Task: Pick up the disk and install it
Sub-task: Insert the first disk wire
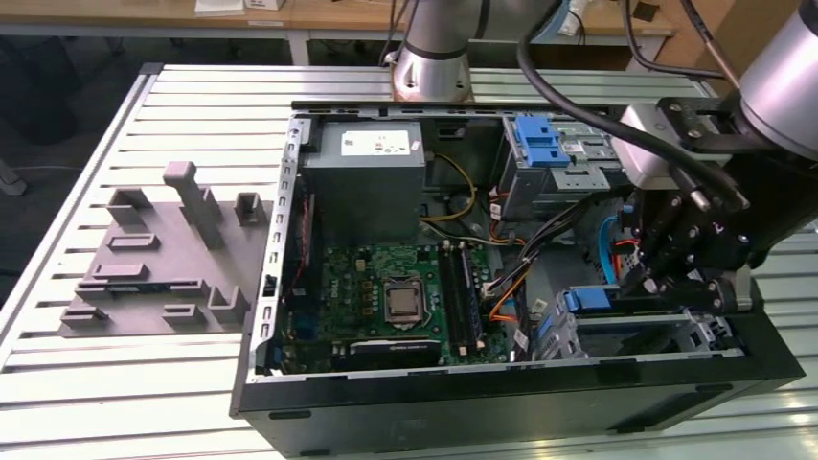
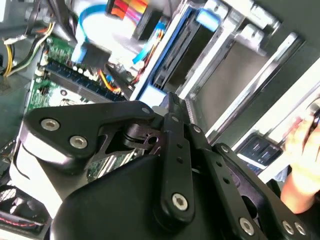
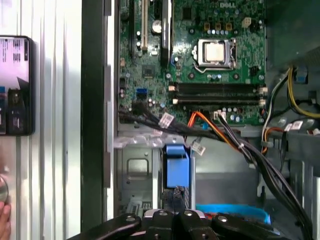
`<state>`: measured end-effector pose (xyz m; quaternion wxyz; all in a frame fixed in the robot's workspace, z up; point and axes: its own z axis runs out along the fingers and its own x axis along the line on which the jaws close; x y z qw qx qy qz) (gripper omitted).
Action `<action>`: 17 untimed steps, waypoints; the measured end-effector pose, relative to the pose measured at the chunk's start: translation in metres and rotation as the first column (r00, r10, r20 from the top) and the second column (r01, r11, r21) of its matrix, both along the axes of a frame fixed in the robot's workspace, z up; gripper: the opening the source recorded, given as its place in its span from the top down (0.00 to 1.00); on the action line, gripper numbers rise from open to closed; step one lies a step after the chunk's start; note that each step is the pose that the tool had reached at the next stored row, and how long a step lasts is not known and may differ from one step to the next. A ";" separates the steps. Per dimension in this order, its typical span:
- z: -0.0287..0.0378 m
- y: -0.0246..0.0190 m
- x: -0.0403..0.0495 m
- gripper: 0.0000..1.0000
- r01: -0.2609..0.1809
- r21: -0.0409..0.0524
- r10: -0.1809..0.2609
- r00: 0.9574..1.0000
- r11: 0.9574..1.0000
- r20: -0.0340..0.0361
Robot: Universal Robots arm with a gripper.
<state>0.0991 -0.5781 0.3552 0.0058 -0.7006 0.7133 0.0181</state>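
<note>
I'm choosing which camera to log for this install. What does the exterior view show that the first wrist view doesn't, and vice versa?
Exterior view, not the first wrist view: the grey moulded fixture on the slatted table, and the arm's silver base. First wrist view, not the exterior view: a dark phone-like device lying beside the computer case, and a person's fingertip. Both: the motherboard, the disk with its blue handle showing, and the gripper right by it.

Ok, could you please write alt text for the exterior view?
A robot arm's black claw hangs over the blue-handled disk in a bay of an open computer case, at the exterior view's right. The green motherboard lies exposed beside it.
</note>
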 end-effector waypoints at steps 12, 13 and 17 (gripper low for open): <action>0.0108 0.0212 0.0075 0.89 0.000 0.000 0.000 1.000 1.000 0.016; 0.0108 0.0222 0.0099 0.89 0.000 0.000 0.000 1.000 1.000 0.016; 0.0108 0.0270 0.0176 0.89 0.000 0.000 0.000 1.000 1.000 0.016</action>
